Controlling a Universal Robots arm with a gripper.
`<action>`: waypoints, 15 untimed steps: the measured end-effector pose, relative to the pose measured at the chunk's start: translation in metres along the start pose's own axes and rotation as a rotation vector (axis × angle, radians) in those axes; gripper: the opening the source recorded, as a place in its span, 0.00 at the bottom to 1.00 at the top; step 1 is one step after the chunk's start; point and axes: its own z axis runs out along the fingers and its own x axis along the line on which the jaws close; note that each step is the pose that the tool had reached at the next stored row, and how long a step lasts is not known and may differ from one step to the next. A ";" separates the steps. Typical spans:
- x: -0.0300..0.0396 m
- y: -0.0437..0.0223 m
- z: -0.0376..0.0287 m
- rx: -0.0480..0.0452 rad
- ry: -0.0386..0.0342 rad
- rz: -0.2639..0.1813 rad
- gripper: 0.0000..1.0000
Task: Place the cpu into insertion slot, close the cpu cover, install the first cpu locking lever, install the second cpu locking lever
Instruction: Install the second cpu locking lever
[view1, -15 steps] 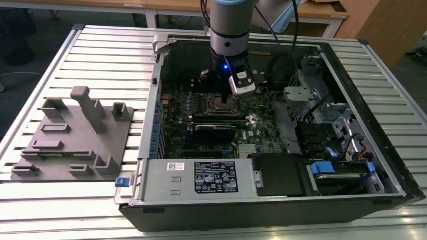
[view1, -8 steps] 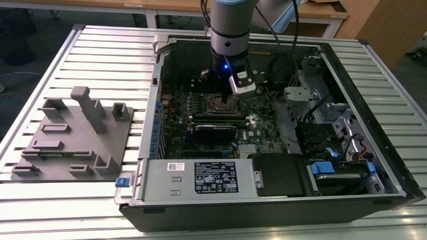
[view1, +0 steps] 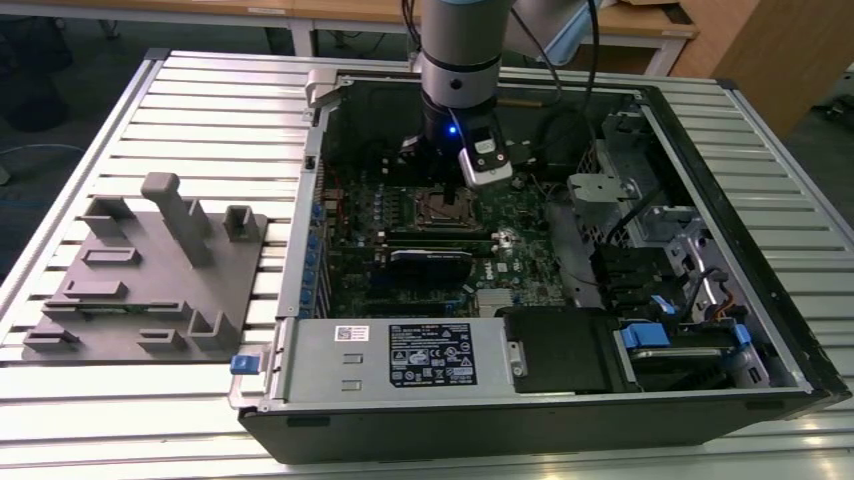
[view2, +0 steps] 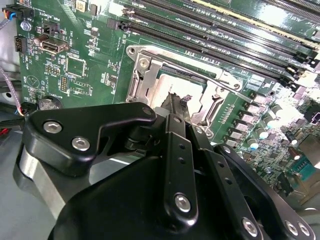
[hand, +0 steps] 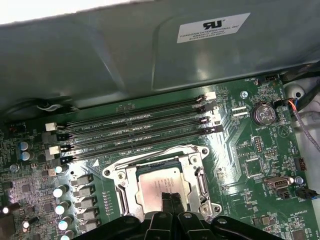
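A: Cpu (hand: 159, 186) first: where is it?

B: In the first wrist view its dull silver top sits flat inside the insertion slot (hand: 161, 182) on the green board, so placing it looks done.

A: Going left to right in the exterior view, what's around it?

B: A grey plastic fixture (view1: 147, 270) lies on the slatted surface (view1: 107, 130) at the exterior view's left. Then comes the open computer case (view1: 747, 330), with the arm reaching down into it over the socket, and drive bays at the right.

A: And the gripper?

B: The gripper (hand: 170, 196) is right over the chip. Its fingers are pressed together, tips meeting over the cpu's near edge and pinching nothing that I can see. Whether they touch the metal I cannot tell.

A: The cpu cover?

B: The silver frame (hand: 125, 192) seems to lie down around the chip, so I judge it closed, though not with certainty.

A: The levers?

B: One thin wire lever (view2: 222, 82) runs along the socket's edge in the second wrist view. Whether it is latched I cannot tell; I judge the levers remain.
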 end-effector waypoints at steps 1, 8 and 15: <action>0.0000 0.0000 -0.0001 0.0001 0.0000 0.000 0.10; -0.0004 0.0006 -0.0069 0.0002 0.0001 0.000 0.10; -0.0007 0.0010 -0.0115 -0.0001 0.0000 0.000 0.10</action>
